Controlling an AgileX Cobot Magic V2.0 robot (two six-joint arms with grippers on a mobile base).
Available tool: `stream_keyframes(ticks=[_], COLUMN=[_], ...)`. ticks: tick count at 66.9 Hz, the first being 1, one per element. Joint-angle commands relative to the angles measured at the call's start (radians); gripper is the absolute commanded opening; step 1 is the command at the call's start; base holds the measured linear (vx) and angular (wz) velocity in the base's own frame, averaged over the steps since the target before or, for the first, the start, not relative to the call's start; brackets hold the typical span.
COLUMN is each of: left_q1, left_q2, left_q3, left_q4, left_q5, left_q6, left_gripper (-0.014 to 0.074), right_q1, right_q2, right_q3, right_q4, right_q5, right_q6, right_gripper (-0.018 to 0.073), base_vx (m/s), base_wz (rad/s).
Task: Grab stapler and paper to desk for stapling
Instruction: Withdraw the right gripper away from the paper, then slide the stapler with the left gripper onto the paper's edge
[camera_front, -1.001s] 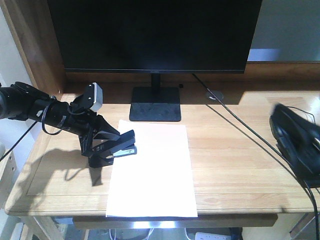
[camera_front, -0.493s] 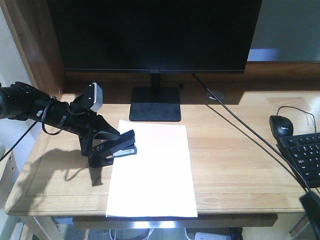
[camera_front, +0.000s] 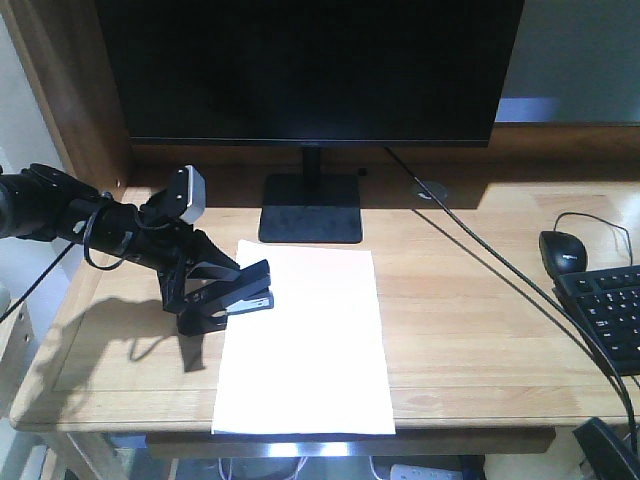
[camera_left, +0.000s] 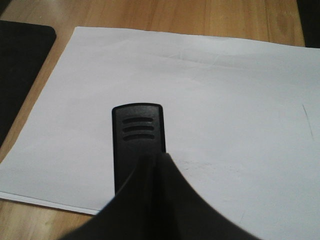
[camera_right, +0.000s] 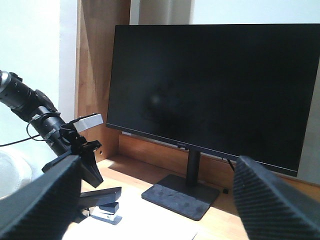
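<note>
The left gripper's closed fingers are on top of the stapler (camera_front: 245, 288) over the paper's (camera_front: 305, 345) left edge; the right gripper (camera_right: 155, 200) is spread wide.

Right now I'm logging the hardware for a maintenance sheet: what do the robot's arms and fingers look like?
The left arm is matte black and built of rounded tube-like segments, with a thin black cable looping alongside it. A silver-grey boxy camera module sits atop its wrist. The left gripper ends in black, angular, wedge-shaped fingers. The right gripper's fingers are broad, black, and finely textured like woven mesh.
</note>
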Motion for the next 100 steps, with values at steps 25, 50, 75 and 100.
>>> stream_keyframes(ticks=[25,50,75,100], left_q1=[-0.003,-0.008,-0.040,-0.050], left_q2=[-0.055,-0.054,-0.054,-0.045], left_q3=[-0.024,-0.024,-0.024,-0.024], left_q4=[-0.055,-0.114,-0.138,-0.107], left_q5=[0.026,0.027,-0.019,-0.096], left_q6=[-0.009,-0.010,-0.012,-0.012], left_gripper=[-0.0006,-0.0006,-0.0006,-0.0006], right_q1=[-0.004,-0.004,-0.004,-0.004], right_q2=[-0.005,-0.005,-0.005,-0.005], right_q3=[-0.026,-0.026,-0.026,-0.026], right_q4=[-0.037,-0.037,-0.037,-0.037], right_q5=[0.018,0.018,0.013,0.014], right_q6=[0.002,0.002,0.002,0.002], right_gripper=[0.0584,0.0584,0.0584,0.0584], base_vx=[0.00,0.00,0.00,0.00], base_wz=[0.00,0.00,0.00,0.00])
